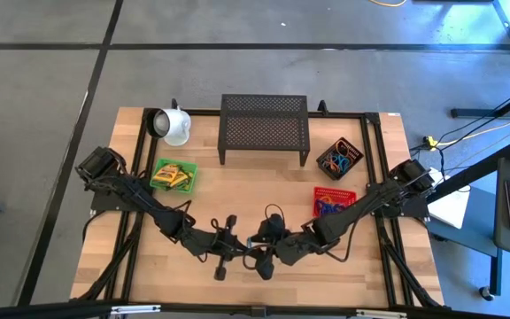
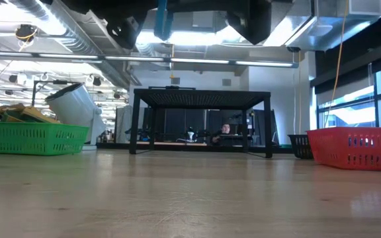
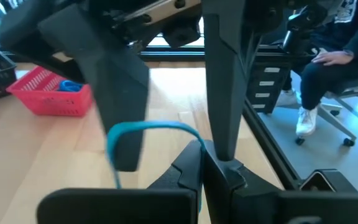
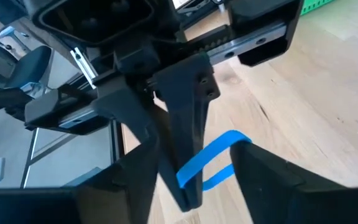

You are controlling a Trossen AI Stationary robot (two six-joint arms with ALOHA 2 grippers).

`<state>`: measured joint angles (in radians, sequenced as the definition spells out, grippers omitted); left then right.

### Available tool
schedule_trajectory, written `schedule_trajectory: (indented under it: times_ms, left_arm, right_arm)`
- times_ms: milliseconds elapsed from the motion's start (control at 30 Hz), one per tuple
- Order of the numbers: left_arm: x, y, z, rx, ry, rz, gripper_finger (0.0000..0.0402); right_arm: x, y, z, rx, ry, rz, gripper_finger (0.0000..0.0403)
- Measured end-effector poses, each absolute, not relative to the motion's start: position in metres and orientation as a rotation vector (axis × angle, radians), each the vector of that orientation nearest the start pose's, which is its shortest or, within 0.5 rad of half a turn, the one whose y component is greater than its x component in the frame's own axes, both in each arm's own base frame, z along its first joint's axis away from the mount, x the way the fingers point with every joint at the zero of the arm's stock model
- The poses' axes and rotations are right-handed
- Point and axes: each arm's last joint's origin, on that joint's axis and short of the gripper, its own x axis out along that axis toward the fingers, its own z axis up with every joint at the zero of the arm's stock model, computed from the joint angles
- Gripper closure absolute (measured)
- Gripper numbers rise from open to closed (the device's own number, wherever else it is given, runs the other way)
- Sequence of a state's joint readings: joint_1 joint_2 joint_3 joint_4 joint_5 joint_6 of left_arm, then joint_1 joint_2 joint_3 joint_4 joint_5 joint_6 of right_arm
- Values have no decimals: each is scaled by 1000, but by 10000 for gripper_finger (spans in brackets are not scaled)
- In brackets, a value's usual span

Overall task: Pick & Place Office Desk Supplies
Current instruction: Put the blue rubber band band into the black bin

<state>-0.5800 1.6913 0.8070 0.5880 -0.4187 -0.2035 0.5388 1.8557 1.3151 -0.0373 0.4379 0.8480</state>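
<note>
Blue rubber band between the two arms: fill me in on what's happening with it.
The two arms have met over the front middle of the wooden table. The left end effector is shut on a blue rubber band, and the right end effector stands open around the loop, apparently for a handover. The band sits clear of the red basket, the green basket and the black basket, so it isn't placed yet.
</note>
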Motion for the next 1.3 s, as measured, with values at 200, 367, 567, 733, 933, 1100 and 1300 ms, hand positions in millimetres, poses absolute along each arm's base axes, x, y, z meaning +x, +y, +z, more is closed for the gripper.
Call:
schedule_trajectory:
  times_ms: [200,367,567,733,933,1100,1300]
  left_arm:
    - [294,-177,186,-46,268,-90,398]
    - [294,-177,186,-50,265,-82,398]
    - [293,-178,186,-129,274,-96,380]
    - [293,-178,185,-135,287,-91,321]
    - [281,-169,197,-85,378,-68,257]
    - [263,-154,217,-91,432,29,238]
    - [249,-144,236,-91,426,80,241]
  right_arm:
    - [361,202,231,558,511,-121,287]
    - [361,202,231,546,514,-121,378]
    - [361,202,231,528,513,-119,392]
    - [361,201,230,505,522,-121,398]
    - [358,197,223,455,597,-145,399]
    - [346,183,221,379,733,-227,399]
    - [319,155,243,297,862,-344,399]
